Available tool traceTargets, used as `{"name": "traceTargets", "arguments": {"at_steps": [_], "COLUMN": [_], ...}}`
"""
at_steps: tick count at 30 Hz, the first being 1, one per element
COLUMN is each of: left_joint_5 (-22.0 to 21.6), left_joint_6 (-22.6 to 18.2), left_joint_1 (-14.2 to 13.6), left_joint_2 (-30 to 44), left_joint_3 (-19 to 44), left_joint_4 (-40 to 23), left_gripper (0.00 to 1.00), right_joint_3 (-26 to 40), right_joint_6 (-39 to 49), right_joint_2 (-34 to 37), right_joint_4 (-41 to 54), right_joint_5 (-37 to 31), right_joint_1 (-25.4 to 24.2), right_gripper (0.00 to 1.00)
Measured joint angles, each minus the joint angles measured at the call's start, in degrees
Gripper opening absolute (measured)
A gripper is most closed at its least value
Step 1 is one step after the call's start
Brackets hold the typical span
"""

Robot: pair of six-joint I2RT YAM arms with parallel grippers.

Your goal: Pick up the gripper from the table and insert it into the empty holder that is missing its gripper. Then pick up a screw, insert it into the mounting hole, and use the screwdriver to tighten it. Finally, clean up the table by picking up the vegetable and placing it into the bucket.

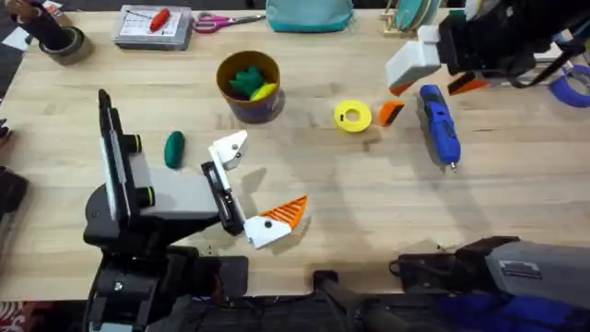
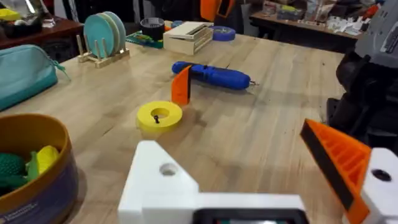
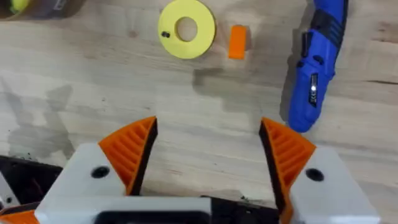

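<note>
Bright even light, soft shadows, blurred foreground.

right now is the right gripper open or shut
Open: in the right wrist view the right gripper has its orange ribbed fingers spread wide, bare table between them.

Bucket (image 2: 31, 168) cut off at edge; screwdriver (image 3: 314, 68) top cropped.
</note>
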State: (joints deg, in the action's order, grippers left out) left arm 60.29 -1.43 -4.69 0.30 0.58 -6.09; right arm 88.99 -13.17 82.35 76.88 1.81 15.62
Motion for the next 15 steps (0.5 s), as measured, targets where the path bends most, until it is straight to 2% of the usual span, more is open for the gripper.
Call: {"name": "traceTargets", "arguments": {"at_steps": [4,15], "left_joint_5": [0.0,0.0], "left_joint_6": [0.0,0.0], "left_joint_1": [0.0,0.0], "left_joint_2": [0.0,0.0], "left_joint_3": [0.0,0.0], "left_joint_4": [0.0,0.0], "left_gripper": [0.986,0.986], "right_joint_3": [-2.6,-12.8], "right_joint_6": [-0.2,-0.5], "right_joint_2": [-0.1,1.7], "right_joint_4": [0.2,-7.2], "right_joint_5": [-1.5,-3.5], "right_joint_1": [-0.1,-0.5], "right_gripper": [0.995,0.995]}}
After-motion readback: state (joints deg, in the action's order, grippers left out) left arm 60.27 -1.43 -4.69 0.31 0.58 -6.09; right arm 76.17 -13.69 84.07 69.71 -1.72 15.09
